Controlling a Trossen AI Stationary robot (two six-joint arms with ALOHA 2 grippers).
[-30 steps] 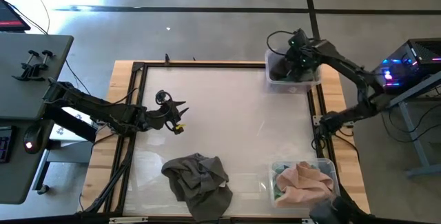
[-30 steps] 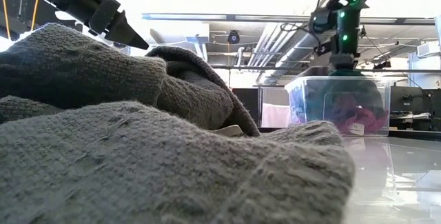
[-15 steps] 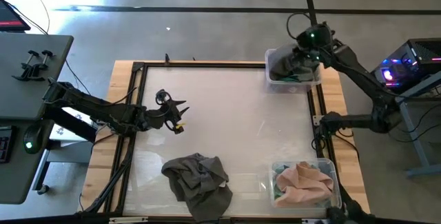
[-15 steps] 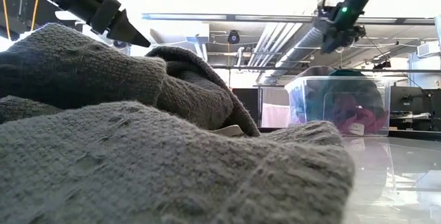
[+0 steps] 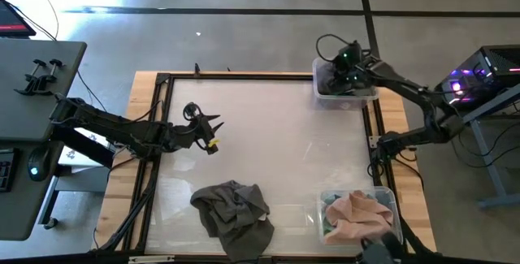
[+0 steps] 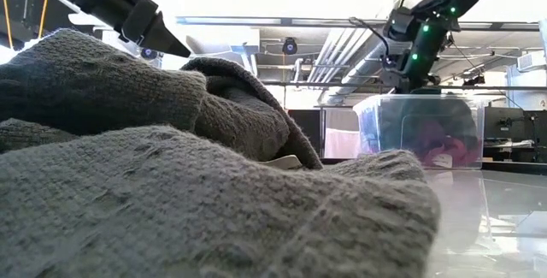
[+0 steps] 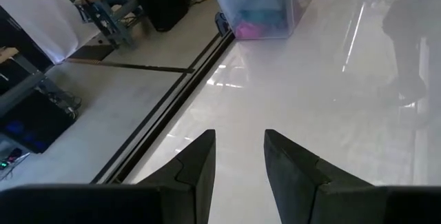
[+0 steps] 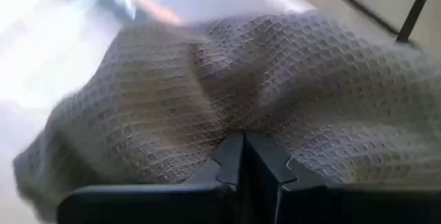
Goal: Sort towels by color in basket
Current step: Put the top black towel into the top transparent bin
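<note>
Two clear plastic bins (image 5: 345,93) (image 5: 357,215) part-filled; grey waffle-weave towels (image 5: 236,215) unsorted on bench (image 5: 268,142). Right gripper (image 8: 244,156) fingers pinched on grey towel (image 8: 275,93); left gripper (image 7: 239,156) narrowly parted, idle.

dark arms (image 5: 122,130) — green lights; cables

grey towels (image 5: 234,215) (heaped), peach towel (image 5: 357,214) binned

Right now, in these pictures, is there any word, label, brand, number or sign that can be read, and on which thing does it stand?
None can be read.
Far bin: a small pale tag on its front wall, too small to read.
Grey towels, near bin, table: no writing shows.
Left claw and right claw: no marking shows.
</note>
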